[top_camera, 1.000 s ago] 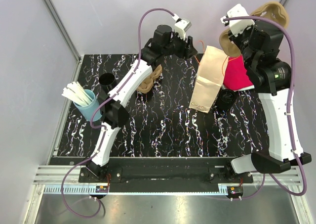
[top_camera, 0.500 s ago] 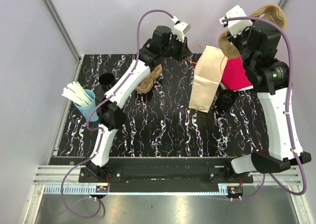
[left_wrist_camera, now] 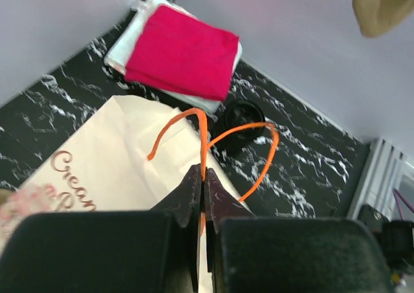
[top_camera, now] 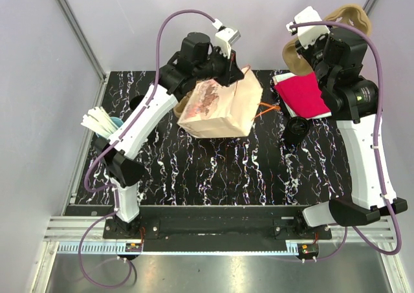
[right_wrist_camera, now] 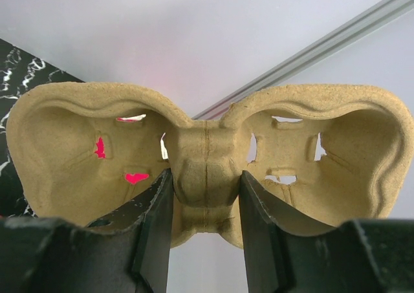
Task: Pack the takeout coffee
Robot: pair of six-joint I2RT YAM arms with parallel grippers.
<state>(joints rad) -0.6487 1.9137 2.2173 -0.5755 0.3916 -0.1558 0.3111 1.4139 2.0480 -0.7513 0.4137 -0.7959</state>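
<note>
A: Where is the paper bag point(top_camera: 220, 108)?
B: Mid-table, toward the far side, printed face up, lying on a slant. The left gripper point(left_wrist_camera: 203, 188) has its jaws pinched together on one orange handle point(left_wrist_camera: 204, 141). The second loop hangs free beside it. Can't tell whether the bag's lower edge touches the table point(top_camera: 213, 176).

A: Anything inside?
B: The mouth is visible between the handles, and nothing shows in it or over it. I'd judge it unpacked.

A: Right side?
B: The right gripper point(right_wrist_camera: 206, 199) is high at the far right corner, well off the table. Its jaws are clamped on either side of the centre rib of a pulp cup carrier point(right_wrist_camera: 207, 147). Both wells are bare, no cup seated.

A: Loose items?
B: One black cup point(top_camera: 138, 103) at far left, partly hidden behind the left arm. A black cup point(top_camera: 296, 128) sits right of the bag, just on the near side of the red napkin point(top_camera: 303, 94), which lies on a white stack at far right. There are white sticks point(top_camera: 97, 119) in a blue holder point(top_camera: 115, 122) at the left edge. A brown pulp piece under the left arm is mostly hidden, possibly a second carrier.

A: Progress?
B: Early, by my reading. Bag and carrier are each gripped, but nothing is joined. Left to do: stand the bag open, seat the cups in the carrier, lower the carrier in, then likely napkin and sticks.
</note>
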